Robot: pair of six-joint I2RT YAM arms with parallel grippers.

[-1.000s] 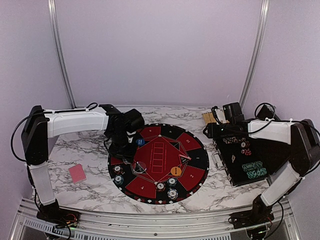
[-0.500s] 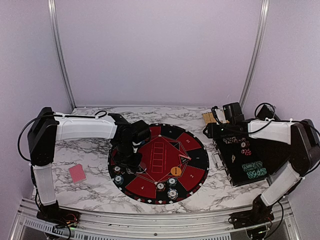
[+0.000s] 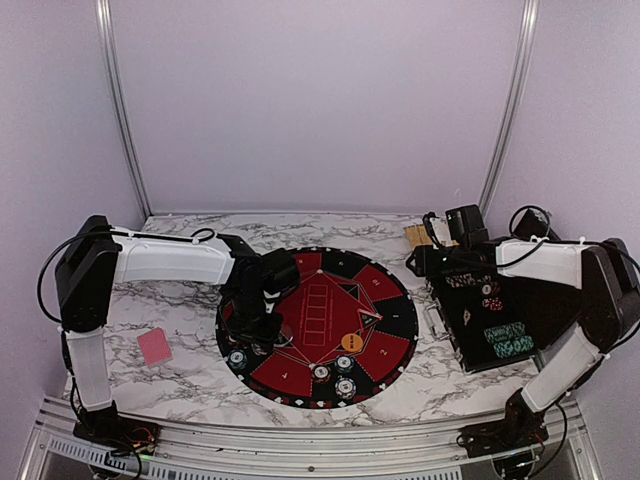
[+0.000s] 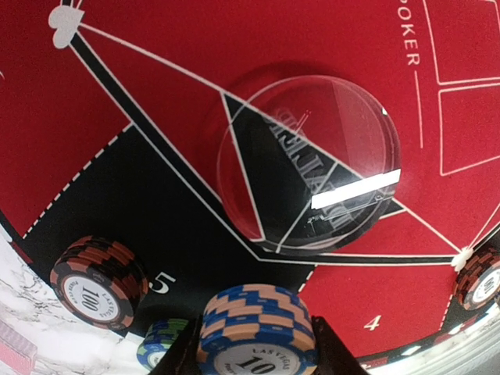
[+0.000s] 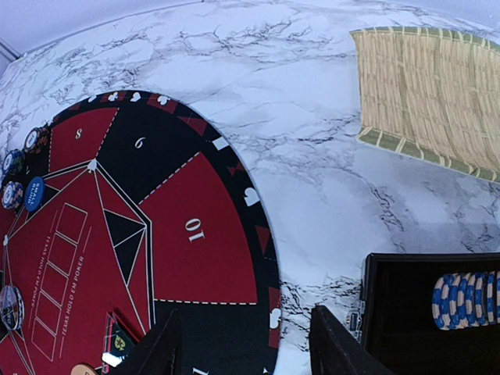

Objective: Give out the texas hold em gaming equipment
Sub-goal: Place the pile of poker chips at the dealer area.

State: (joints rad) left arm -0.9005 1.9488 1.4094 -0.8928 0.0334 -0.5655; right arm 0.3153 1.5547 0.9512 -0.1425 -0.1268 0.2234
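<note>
Over the mat's [image 3: 385, 290] near-left sectors, the left gripper [image 4: 254, 344] is clamped on a blue-and-tan chip stack [image 4: 255, 320]. It is carried low by the seat marked 5, just short of the clear button [image 4: 308, 164], probably so it can go down beside the brown chip stack [image 4: 98, 281] already there. Right gripper [image 5: 246, 344] hangs with jaws apart and nothing between them at the black case's [image 5: 406, 312] far corner, presumably waiting by the supply.

Versus one second ago: left wrist has come nearer and now hides the blue button [image 5: 34, 193] from above. Pink card [image 3: 155, 346] and right arm unchanged.
</note>
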